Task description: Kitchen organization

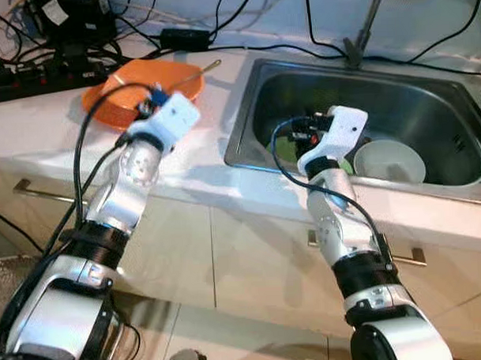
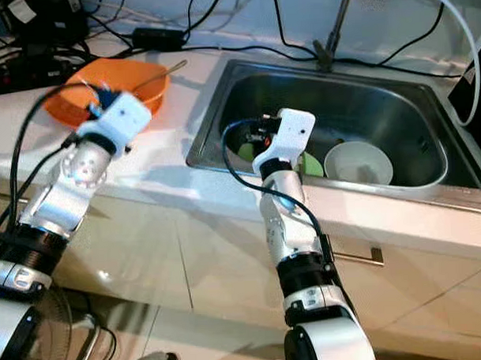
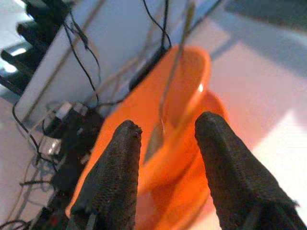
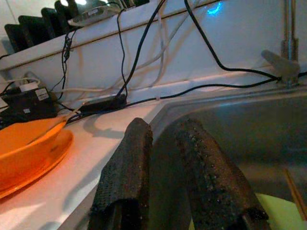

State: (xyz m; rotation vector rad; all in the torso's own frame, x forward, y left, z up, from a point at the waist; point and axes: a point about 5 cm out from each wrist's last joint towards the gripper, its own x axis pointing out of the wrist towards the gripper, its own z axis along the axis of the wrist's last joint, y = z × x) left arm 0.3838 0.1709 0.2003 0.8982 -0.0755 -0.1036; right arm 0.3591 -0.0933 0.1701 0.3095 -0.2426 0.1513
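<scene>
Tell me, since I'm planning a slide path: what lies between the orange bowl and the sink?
Bare white counter separates the orange bowl from the sink, seen in both eye views. The bowl's utensil handle points toward the sink.

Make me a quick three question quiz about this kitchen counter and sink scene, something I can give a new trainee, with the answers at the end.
1. True or false: the white bowl sits on the counter beside the sink.
2. Which gripper hovers over the orange dishes? A) left gripper B) right gripper
3. Fill in: a thin stick-like utensil rests in the orange ____.

Key:
1. False; the white bowl is inside the sink, next to something green.
2. A; its fingers are apart with nothing between them, while the right gripper is at the sink.
3. bowl, which sits on an orange plate.
</scene>
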